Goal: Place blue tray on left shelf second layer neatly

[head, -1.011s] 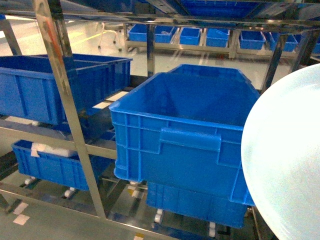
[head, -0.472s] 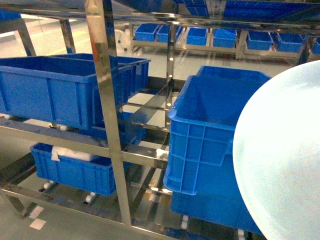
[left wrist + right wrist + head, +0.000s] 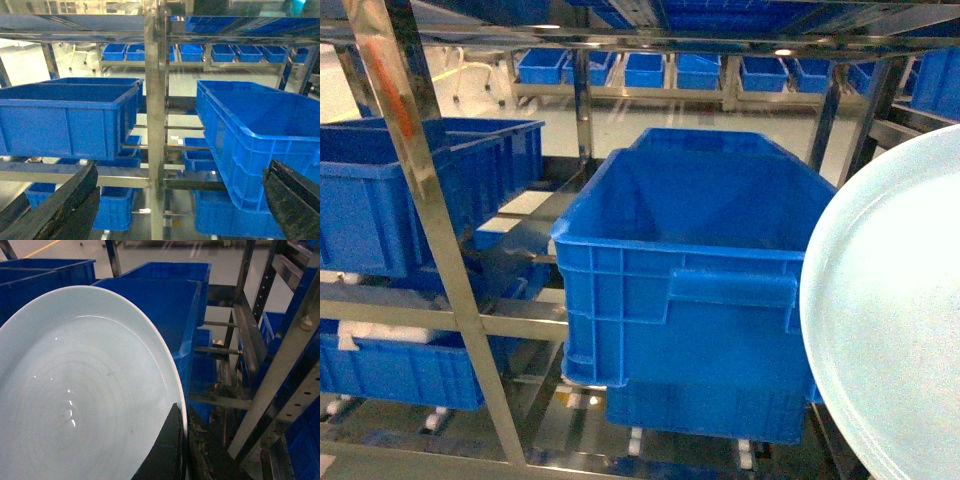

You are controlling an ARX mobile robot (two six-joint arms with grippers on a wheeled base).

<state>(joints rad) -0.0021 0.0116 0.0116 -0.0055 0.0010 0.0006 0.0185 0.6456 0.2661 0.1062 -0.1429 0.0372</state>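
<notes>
The blue tray, a pale glossy round dish, is held up on edge at the right of the head view, in front of the rack. In the right wrist view its face fills the left side, and my right gripper is shut on its rim, one finger on each side. My left gripper is open wide with nothing between its dark fingers, facing a steel upright of the left shelf. The shelf's post and tier bar show in the head view. No gripper shows in the head view.
A large deep-blue crate sits on the rack's middle tier straight ahead, with another below it. More crates stand at the left and lower left. Slanted steel posts rise close to the right of the tray.
The head view has swung: the upright post and left crates slid left in view, and the big crate is central again. The tray stays held at the right edge.
</notes>
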